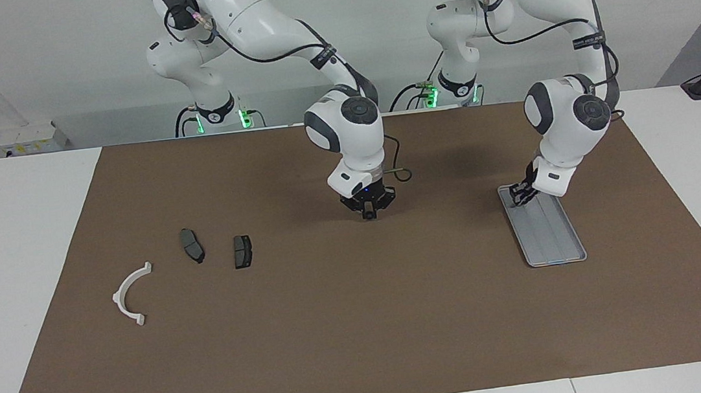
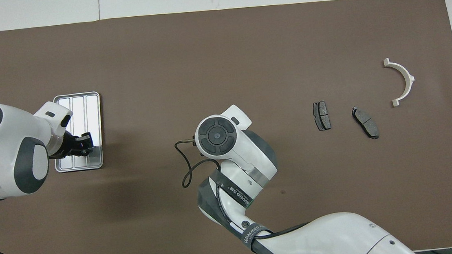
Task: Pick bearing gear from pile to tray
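The pile lies toward the right arm's end of the table: a white arc bracket (image 1: 132,292) (image 2: 404,80) and two dark grey brake pads (image 1: 192,245) (image 1: 242,251) (image 2: 321,115) (image 2: 365,122). No small black round piece shows on the mat. The silver-grey tray (image 1: 557,240) (image 2: 79,107) lies toward the left arm's end. My left gripper (image 1: 523,194) (image 2: 85,143) is low over the end of the tray nearest the robots. My right gripper (image 1: 368,213) points down, low over the bare mat between the pile and the tray. In the overhead view its own wrist hides it.
A brown mat (image 1: 364,325) covers most of the white table. A loose black cable (image 2: 184,167) hangs from the right arm's wrist.
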`<state>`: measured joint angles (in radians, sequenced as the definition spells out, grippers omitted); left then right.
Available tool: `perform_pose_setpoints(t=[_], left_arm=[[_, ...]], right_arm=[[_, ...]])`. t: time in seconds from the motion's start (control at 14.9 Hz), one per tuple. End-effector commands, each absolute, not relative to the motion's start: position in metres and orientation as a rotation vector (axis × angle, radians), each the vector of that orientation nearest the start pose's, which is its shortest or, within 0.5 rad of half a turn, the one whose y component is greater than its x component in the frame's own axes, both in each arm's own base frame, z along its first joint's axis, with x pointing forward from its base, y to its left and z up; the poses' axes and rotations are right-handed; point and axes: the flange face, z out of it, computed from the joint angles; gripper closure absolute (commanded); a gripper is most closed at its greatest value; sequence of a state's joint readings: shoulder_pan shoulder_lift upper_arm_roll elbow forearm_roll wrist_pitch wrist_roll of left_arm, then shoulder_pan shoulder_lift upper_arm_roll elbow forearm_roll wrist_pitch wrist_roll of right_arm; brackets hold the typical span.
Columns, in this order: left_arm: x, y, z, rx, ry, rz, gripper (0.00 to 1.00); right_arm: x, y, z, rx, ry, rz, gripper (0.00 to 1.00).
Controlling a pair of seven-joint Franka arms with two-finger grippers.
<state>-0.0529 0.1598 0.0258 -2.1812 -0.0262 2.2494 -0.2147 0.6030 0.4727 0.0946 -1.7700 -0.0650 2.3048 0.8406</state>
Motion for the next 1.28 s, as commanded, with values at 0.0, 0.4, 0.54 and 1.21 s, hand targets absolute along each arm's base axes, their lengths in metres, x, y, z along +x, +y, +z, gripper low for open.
perform_pose_setpoints(t=[0.0, 0.4, 0.54, 1.21], left_arm=[[0.54, -0.015, 0.308, -3.137, -0.327, 0.093, 1.0], [0.527, -0.018, 0.292, -3.136, -0.316, 0.1, 0.88], [0.526, -0.018, 0.291, -3.137, -0.314, 0.097, 0.79], [0.553, -0.011, 0.331, -3.138, -0.317, 0.115, 0.47]], right_arm=[[0.517, 0.42, 0.289, -3.076, 0.204, -0.095, 1.0], [0.521, 0.415, 0.285, -3.08, 0.202, -0.09, 0.75], [0.521, 0.417, 0.289, -3.085, 0.215, -0.082, 0.06], [0.592, 0.324, 0.454, -3.092, 0.057, -0.228, 0.0]])
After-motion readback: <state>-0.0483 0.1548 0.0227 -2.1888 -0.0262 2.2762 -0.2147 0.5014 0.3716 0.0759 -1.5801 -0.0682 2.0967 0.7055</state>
